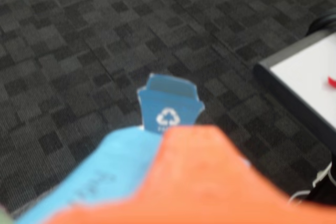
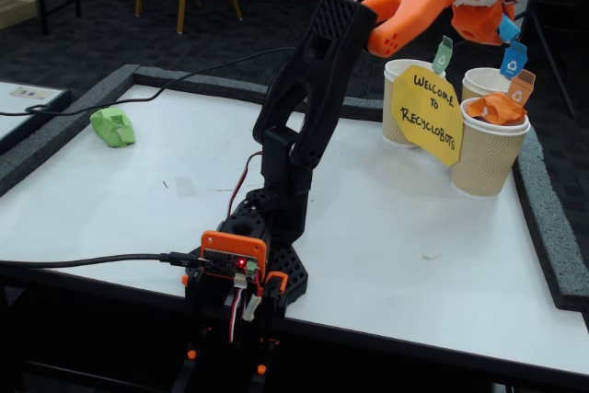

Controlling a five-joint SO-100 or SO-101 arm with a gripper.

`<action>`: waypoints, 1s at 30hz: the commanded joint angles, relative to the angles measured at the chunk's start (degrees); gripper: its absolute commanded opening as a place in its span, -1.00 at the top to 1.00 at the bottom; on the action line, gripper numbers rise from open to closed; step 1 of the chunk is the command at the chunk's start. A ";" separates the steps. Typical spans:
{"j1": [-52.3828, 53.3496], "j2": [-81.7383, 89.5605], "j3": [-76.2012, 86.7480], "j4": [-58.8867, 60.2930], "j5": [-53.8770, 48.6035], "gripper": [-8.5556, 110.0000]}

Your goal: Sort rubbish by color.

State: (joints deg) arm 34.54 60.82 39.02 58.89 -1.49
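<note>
Fixed view: arm (image 2: 304, 126) stretched up toward far right, gripper (image 2: 502, 17) high over cup cluster. Light blue wad (image 2: 507, 28) pinched at gripper tip, above far cup (image 2: 480, 82) carrying blue tag (image 2: 513, 61). Orange wad (image 2: 495, 108) sits inside near right cup (image 2: 488, 156), orange tag (image 2: 521, 87) on rim. Green wad (image 2: 113, 126) alone on white table (image 2: 386, 227), far left, well apart from cups. Yellow sign (image 2: 429, 113) leans against cups. Wrist view: blurred; blue tag (image 1: 169, 109) past orange finger (image 1: 205, 182), dark carpet (image 1: 79, 51) beyond.

Lime green wad (image 2: 113, 126), orange wad (image 2: 497, 109), beige ribbed cups (image 2: 486, 158), yellow sign (image 2: 426, 113)
</note>
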 commanded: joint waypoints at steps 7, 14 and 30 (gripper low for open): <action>0.00 -2.37 -11.87 -2.90 0.09 0.85; -0.88 -7.03 -15.47 -3.43 -0.79 0.85; -1.49 -9.05 -16.70 -3.78 -1.93 0.57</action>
State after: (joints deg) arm 33.84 48.87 30.67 56.34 -1.49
